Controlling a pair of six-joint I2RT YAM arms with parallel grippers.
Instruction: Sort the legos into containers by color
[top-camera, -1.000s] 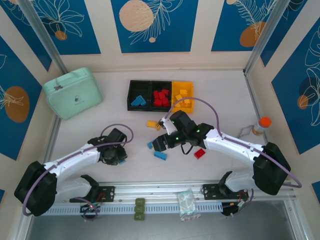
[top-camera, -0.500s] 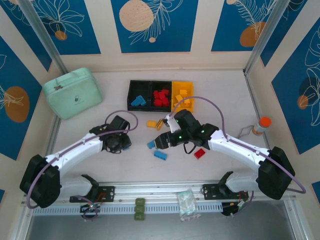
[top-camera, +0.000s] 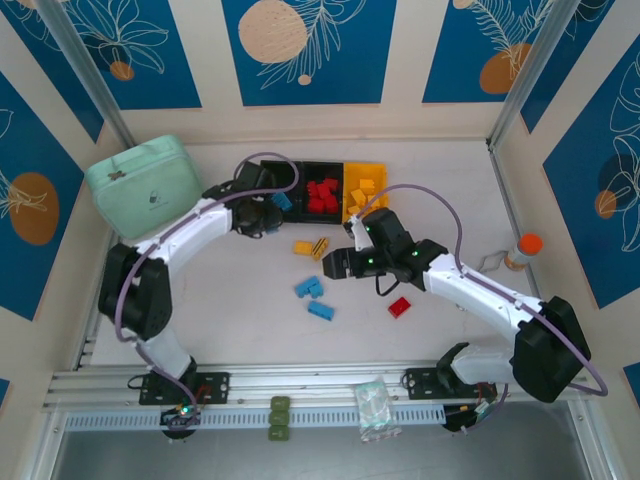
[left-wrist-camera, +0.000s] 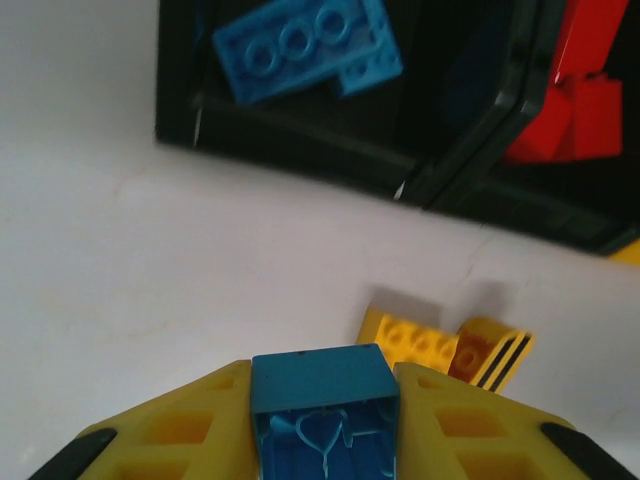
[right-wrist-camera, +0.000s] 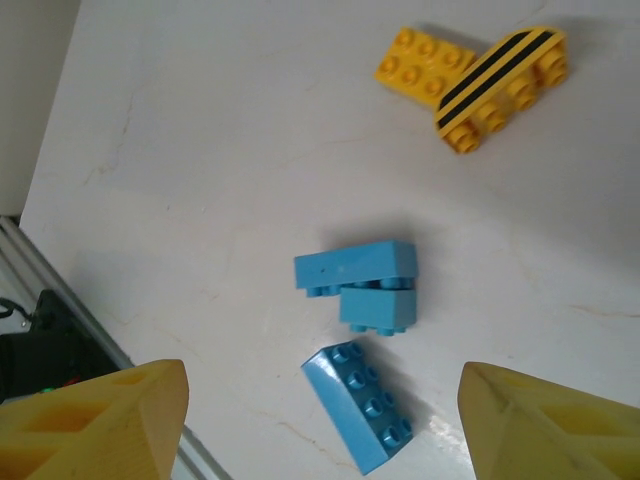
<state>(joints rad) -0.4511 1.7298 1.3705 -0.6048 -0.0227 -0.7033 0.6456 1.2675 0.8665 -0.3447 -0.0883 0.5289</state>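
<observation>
My left gripper (left-wrist-camera: 323, 400) is shut on a blue lego (left-wrist-camera: 322, 385), held well above the table short of the left black bin (left-wrist-camera: 178, 120). That bin holds blue legos (left-wrist-camera: 300, 45); the middle black bin (top-camera: 322, 168) holds red legos (left-wrist-camera: 580, 90), and the yellow bin (top-camera: 378, 172) holds yellow ones. From above, the left gripper (top-camera: 262, 215) sits at the bins' front left corner. My right gripper (right-wrist-camera: 323, 377) hangs open over two joined blue legos (right-wrist-camera: 360, 285) and a single blue lego (right-wrist-camera: 365, 420). A yellow lego (right-wrist-camera: 425, 60) and the striped lego (right-wrist-camera: 500, 85) lie beyond.
A red lego (top-camera: 399, 307) lies on the table right of the blue ones. The mint-green case (top-camera: 145, 185) stands at the far left beside the left arm. An orange-capped bottle (top-camera: 524, 250) stands by the right wall.
The left arm has swung from the near-left table up to the front of the bins. The right gripper has drifted a little right and back, uncovering the rest of the joined blue legos.
</observation>
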